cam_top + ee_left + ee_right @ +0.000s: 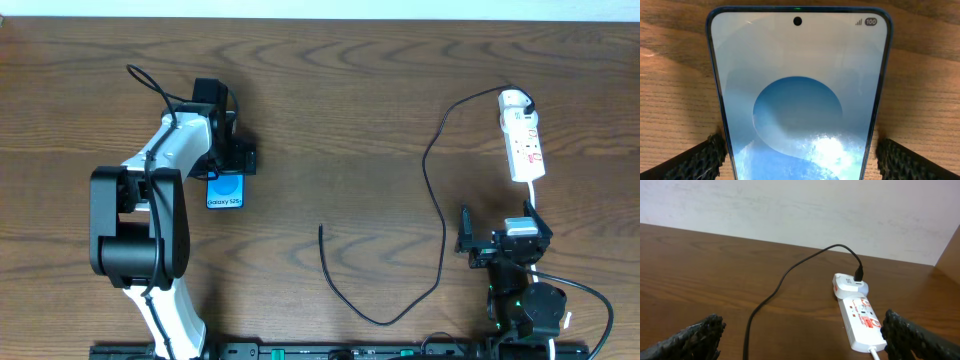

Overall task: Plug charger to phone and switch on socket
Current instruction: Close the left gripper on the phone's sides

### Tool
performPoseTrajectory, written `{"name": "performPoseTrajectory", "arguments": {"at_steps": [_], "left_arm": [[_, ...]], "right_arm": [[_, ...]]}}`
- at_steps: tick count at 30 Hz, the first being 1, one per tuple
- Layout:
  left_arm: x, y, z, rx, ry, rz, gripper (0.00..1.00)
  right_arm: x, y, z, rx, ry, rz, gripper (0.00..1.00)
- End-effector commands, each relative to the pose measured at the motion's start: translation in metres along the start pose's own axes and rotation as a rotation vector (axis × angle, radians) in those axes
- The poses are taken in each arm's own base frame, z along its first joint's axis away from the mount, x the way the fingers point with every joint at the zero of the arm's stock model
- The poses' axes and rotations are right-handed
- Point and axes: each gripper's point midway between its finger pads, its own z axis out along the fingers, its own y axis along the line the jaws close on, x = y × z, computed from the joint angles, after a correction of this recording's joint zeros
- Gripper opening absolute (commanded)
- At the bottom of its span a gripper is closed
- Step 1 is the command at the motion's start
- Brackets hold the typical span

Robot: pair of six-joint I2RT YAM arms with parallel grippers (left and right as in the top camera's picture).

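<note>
The phone (226, 192) lies flat on the table at the left, its blue screen up, and fills the left wrist view (800, 90). My left gripper (228, 172) straddles it, with both fingers (800, 150) open beside its long sides. The charger cable (440, 210) runs from a black plug (858, 273) in the far end of the white socket strip (523, 135) and curves down to a free tip (321, 230) mid-table. My right gripper (505, 230) is open and empty just in front of the socket (860, 320).
The socket's white cord (533, 195) runs toward the right arm's base. A pale wall (800, 210) stands behind the table's far edge. The cable loop (390, 320) reaches near the front edge.
</note>
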Motion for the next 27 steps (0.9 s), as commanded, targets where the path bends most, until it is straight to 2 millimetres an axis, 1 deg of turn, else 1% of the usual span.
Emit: {"name": "performPoseTrajectory", "arguments": {"at_steps": [1,27], "left_arm": [[0.0263,-0.0011,0.0202,0.013,0.094,0.012,0.98],[0.0227,-0.0013,0.0205,0.014,0.079,0.012,0.98]], "right_arm": [[0.0005,-0.0007,-0.0003,0.002,0.0,-0.014,0.99],[0.0005,-0.0007,-0.0003,0.002,0.0,-0.014,0.99]]}}
